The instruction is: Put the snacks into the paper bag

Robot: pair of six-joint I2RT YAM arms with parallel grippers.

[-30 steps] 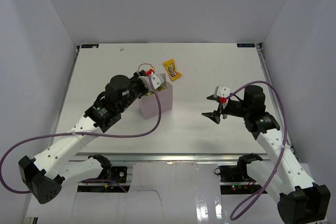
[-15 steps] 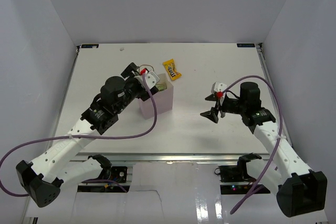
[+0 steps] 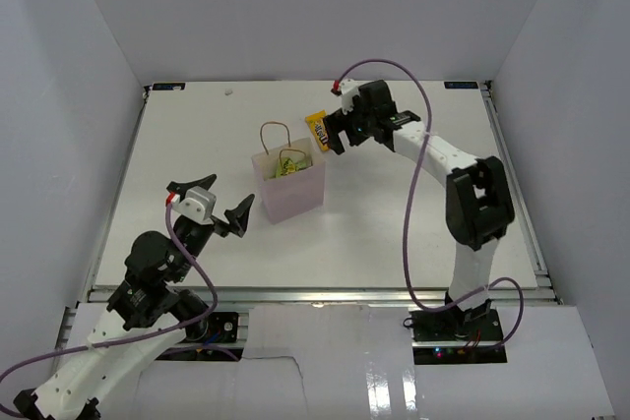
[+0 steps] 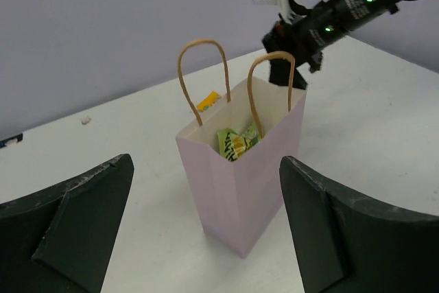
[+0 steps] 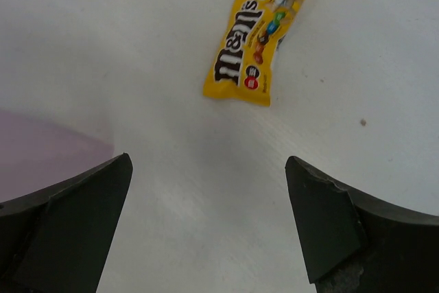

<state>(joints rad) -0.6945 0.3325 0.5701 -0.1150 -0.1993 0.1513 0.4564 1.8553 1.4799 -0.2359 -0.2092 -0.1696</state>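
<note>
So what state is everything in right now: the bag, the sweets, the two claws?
paper bag: upright, top open, handles standing up.
green packet: inside the bag.
yellow packet: lying flat outside the bag, not held.
left gripper: open, empty, facing the bag.
right gripper: open, empty, pointed at the yellow packet.

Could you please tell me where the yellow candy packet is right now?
In the top view, the yellow packet lies flat on the table, just beyond the pink paper bag on its far right side, right by the open right claw.
</note>
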